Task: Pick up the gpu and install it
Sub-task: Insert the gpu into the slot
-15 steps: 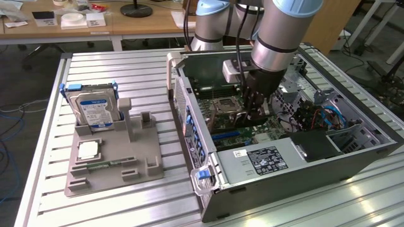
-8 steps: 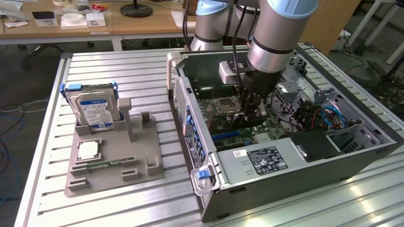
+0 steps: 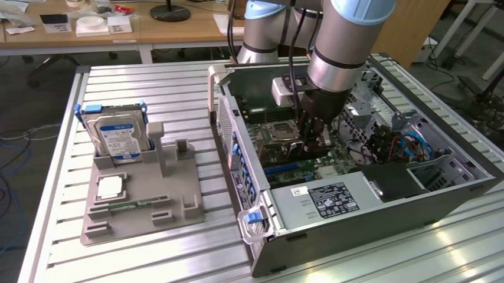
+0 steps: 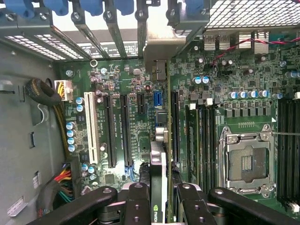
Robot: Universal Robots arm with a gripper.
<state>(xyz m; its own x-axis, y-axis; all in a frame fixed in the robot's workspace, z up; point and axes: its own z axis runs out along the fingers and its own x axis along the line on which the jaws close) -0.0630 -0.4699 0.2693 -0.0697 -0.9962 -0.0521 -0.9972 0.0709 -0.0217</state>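
Arm (image 3: 346,41) is reaching down from above, last link nearly vertical, leaning a little toward the exterior view's left. Its wrist is sitting over the open computer case (image 3: 441,203), which is lying on its side on the slatted metal desk (image 3: 157,82). Claw (image 3: 313,138) is pointing straight down inside the case, hanging just above the motherboard (image 4: 122,79).

Claw is clenching on the gpu (image 4: 158,159). The black fingers (image 4: 138,194) are pressing on both faces of the card, which is standing on edge between them. The card's silvery bracket end is lying toward the case's rear slot openings. The card is running parallel to the long expansion slots (image 4: 125,131), between them and the memory slots. Whether its edge is seated in a slot or just over it, cannot tell.

CPU socket (image 4: 246,161) is lying bare, off to one side of the claw.

Outside the case, toward the exterior view's left, a grey holder tray (image 3: 141,221) is sitting on the desk. A blue-labelled hard drive (image 3: 118,138) is standing upright in it, and a slim green memory stick (image 3: 130,205) is lying flat in it, both well apart from the claw.
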